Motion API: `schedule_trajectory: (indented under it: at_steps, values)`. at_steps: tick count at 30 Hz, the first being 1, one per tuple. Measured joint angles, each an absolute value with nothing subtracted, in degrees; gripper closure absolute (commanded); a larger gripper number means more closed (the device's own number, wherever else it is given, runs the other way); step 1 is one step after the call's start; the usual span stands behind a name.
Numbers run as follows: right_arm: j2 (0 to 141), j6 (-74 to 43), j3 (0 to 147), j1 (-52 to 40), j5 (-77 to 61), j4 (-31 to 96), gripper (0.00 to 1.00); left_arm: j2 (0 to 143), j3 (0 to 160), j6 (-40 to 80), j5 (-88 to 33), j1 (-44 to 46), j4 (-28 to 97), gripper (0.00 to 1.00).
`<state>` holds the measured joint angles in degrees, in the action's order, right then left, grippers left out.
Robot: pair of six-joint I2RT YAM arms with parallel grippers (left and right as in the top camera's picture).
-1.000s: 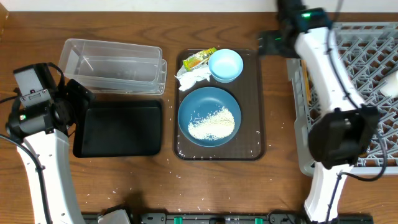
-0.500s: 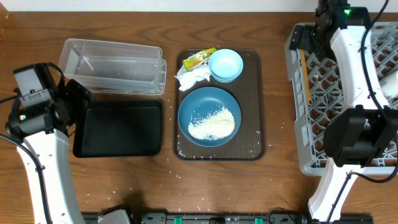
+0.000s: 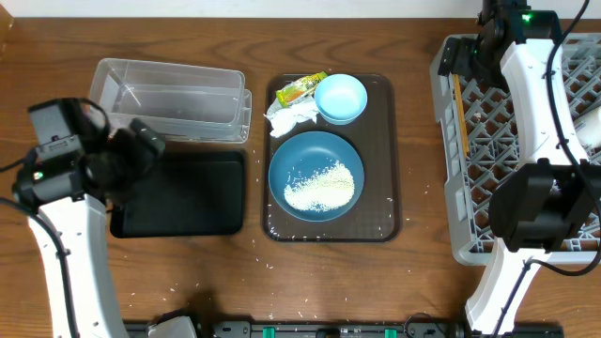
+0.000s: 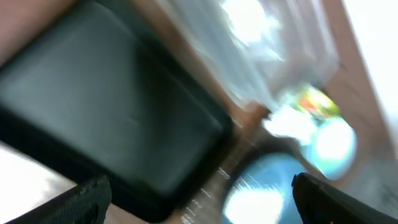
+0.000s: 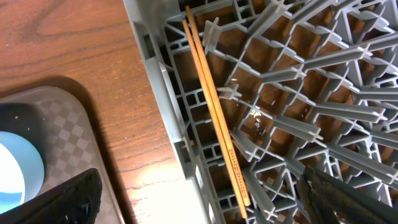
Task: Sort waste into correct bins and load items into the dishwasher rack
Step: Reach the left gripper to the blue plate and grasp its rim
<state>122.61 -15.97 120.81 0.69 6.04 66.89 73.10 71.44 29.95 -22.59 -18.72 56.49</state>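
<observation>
Chopsticks point(image 5: 214, 106) flat in rack point(image 5: 323, 93), just below right end effector point(image 3: 467, 58).

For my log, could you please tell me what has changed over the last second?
The right gripper swung from beside the brown tray to the left edge of the rack, above the chopsticks. The left gripper shifted right over the black tray. The plate, bowl, napkin and wrapper stayed put.

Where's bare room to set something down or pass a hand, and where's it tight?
Free: the wood strip between the brown serving tray and the dishwasher rack; the table front below the black tray and serving tray. Crowded: the serving tray's back end, where wrapper, napkin and bowl bunch above the plate.
</observation>
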Motion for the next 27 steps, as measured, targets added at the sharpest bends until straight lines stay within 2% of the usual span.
schedule_trajectory:
  at_steps: [4, 9, 16, 27]
  values:
    - [122.61, -15.97, 120.81, 0.69, 6.04, 66.89, 0.01, 73.10, 71.44, 28.60, -29.67, -11.20, 54.13, 0.05]
    - [122.61, -15.97, 120.81, 0.69, 6.04, 66.89, 0.01, 73.67, 71.46, 26.81, -31.64, 4.97, 47.88, 0.05]
    - [122.61, -15.97, 120.81, 0.69, 6.02, 66.87, 0.01, 80.49, 71.90, 26.00, -21.96, 26.33, 40.82, 0.05]
    - [122.61, -15.97, 120.81, 0.69, 6.04, 66.89, 0.01, 99.00, 75.48, 16.01, -8.43, 41.45, 32.49, 0.06]
